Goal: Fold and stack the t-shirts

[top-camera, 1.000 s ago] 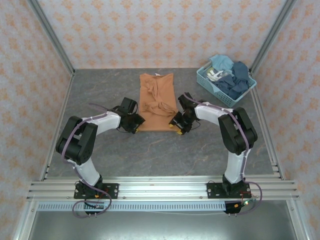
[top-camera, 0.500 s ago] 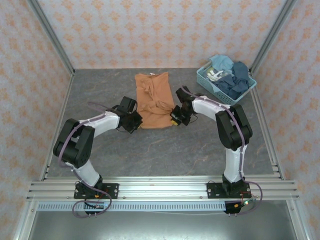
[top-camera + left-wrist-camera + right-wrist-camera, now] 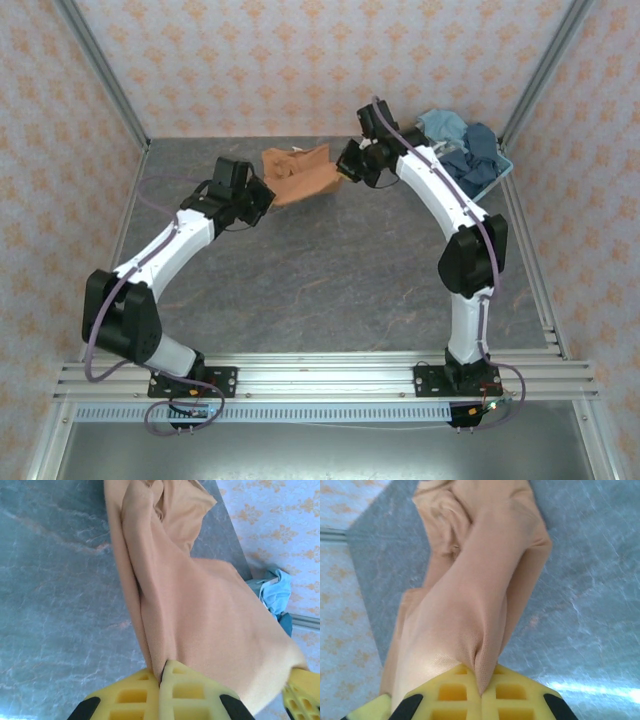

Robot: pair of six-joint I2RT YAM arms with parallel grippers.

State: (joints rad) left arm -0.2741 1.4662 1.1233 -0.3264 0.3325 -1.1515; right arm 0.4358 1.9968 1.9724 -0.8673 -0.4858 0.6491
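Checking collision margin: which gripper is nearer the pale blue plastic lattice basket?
Right. The right gripper, shut on the orange-tan cloth t-shirt, sits just left of the pale blue plastic lattice basket; the left gripper grips the opposite side, farther left.

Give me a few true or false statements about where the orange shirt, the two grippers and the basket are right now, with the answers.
1. The left gripper and the right gripper are both shut on the orange-tan t-shirt. True.
2. The t-shirt lies spread flat in the middle of the table. False: it is bunched between the grippers near the far edge.
3. The pale blue basket holds blue clothes. True.
4. The left gripper is over the basket. False: it is well left of it, with the t-shirt between.
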